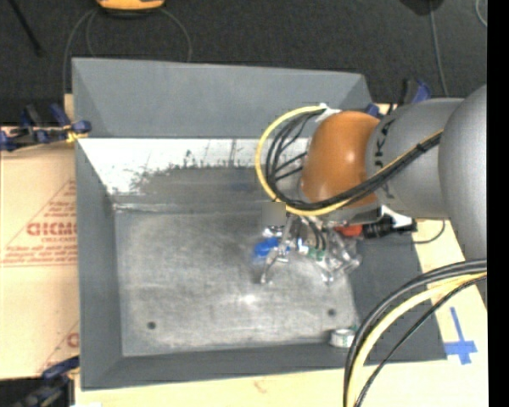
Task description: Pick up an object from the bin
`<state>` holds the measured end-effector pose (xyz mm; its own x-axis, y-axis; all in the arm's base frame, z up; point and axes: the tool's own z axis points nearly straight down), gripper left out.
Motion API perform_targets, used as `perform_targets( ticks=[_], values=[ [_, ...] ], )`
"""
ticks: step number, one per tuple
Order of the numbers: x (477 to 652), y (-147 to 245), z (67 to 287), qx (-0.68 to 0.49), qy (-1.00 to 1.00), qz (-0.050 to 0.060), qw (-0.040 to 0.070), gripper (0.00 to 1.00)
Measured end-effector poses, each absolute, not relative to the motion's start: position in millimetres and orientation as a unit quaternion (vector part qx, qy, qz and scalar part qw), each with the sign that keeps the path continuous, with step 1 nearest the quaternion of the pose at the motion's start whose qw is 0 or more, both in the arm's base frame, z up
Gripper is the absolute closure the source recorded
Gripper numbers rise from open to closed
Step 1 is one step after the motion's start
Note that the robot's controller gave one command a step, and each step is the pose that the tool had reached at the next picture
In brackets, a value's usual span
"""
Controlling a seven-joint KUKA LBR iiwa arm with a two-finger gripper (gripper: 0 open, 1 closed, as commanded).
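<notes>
A small silvery round thing (341,338) lies in the near right corner of the bin (153,346), well apart from the hand. Beyond it the gripper (304,263) is low over the floor, right of the middle. A small blue piece (263,248) sits just at its left. I cannot tell whether the hand is spread or pinching.

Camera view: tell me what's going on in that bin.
The arm reaches in from the right, its hand low over the floor of the grey bin, right of centre. A small blue thing lies close by the hand; whether it is gripped cannot be told. A small silvery round piece sits in the near right corner.
</notes>
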<state>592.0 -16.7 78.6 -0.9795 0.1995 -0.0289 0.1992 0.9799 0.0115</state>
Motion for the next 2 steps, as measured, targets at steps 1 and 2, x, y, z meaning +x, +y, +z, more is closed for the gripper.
perform_targets(
  ticks=[1, 2],
  values=[
    [590.8, -19, 78, 0.102, 0.995, 0.003, 0.012, 1.00],
    [600.4, -26, 235, 0.095, 0.995, 0.001, 0.007, 1.00]
  ],
)
